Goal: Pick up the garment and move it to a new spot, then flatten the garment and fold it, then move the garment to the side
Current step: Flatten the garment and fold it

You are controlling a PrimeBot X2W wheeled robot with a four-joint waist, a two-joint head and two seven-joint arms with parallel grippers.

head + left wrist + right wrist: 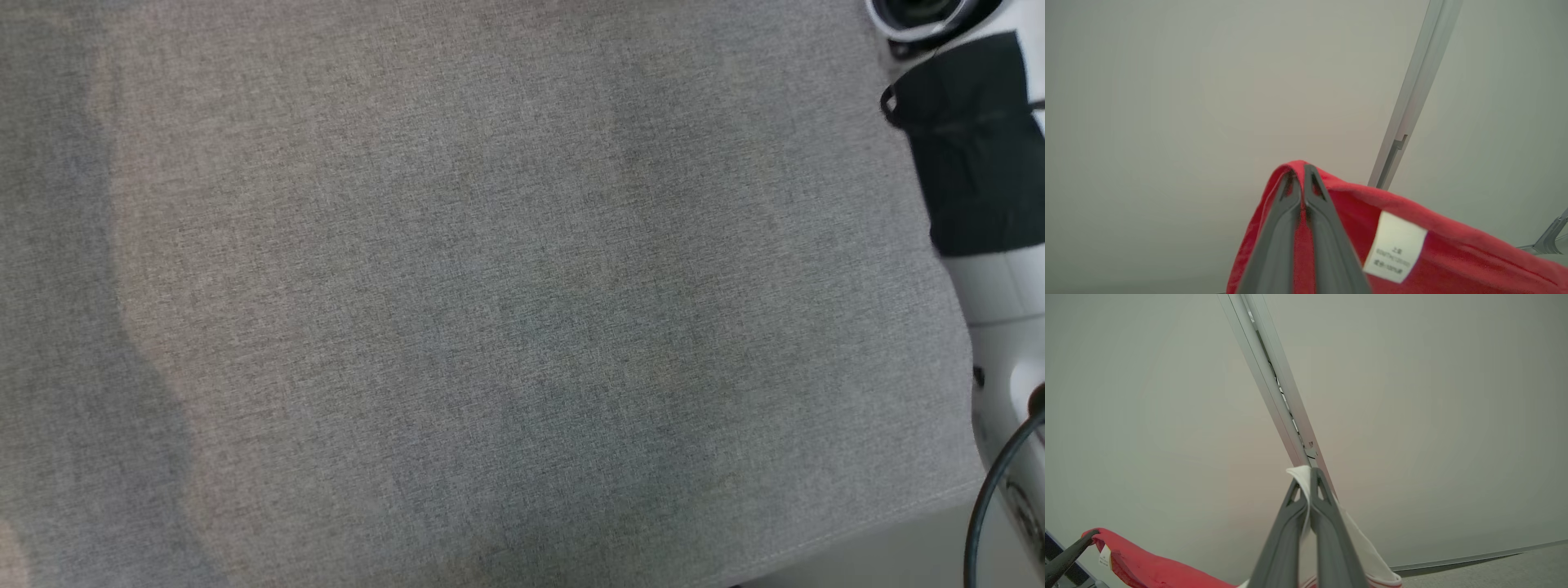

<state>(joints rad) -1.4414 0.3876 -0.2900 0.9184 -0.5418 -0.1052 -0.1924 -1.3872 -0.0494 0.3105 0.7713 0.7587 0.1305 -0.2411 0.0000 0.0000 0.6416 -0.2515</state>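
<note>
Red garment (1457,249) pinched, long axis from left tool (1301,172) to right tool (1308,477)

left fingers (1301,179) pinched on red garment (1453,249) edge | white label (1394,247) | wall behind

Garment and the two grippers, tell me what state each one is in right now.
Garment: held up, hanging between both grippers.
Left gripper: shut on the garment's red edge.
Right gripper: shut on the garment's white edge.
Label: hanging loose, print showing.
</note>
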